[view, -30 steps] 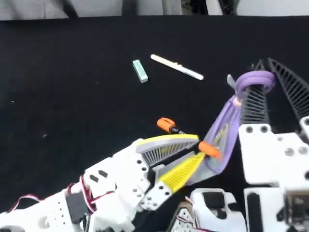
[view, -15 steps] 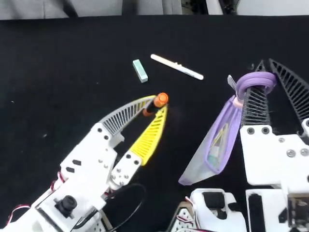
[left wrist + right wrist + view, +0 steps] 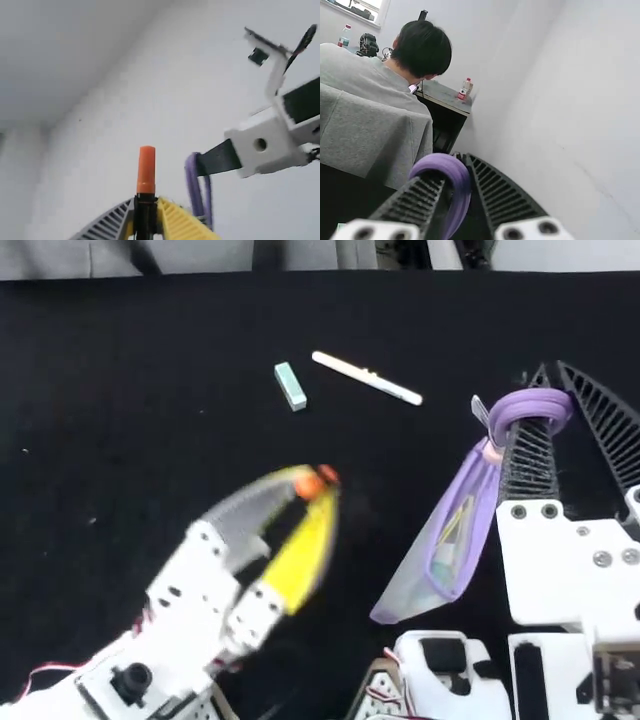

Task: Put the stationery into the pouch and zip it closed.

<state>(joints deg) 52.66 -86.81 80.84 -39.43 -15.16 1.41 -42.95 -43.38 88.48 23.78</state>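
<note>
My left gripper (image 3: 318, 483) hovers left of the pouch, shut on an orange-capped marker (image 3: 312, 481). In the left wrist view the marker (image 3: 146, 176) stands up between the grey and yellow fingers (image 3: 176, 223), and the purple pouch (image 3: 192, 172) shows beyond. A translucent purple pouch (image 3: 452, 536) hangs tilted with a few items inside. My right gripper (image 3: 549, 367) holds it up by its strap loop, which the right wrist view shows round one black finger (image 3: 492, 192). A teal eraser (image 3: 290, 386) and a white pen (image 3: 366, 378) lie on the black table (image 3: 120, 400) farther back.
The right arm's white base (image 3: 565, 580) fills the near right corner. In the right wrist view a seated person in grey shows in the room behind. The table's far left corner is bare black cloth.
A second ago the left gripper held the marker at the pouch's mouth. It has drawn back to the left with the marker still in its jaws. The right gripper and pouch have stayed put.
</note>
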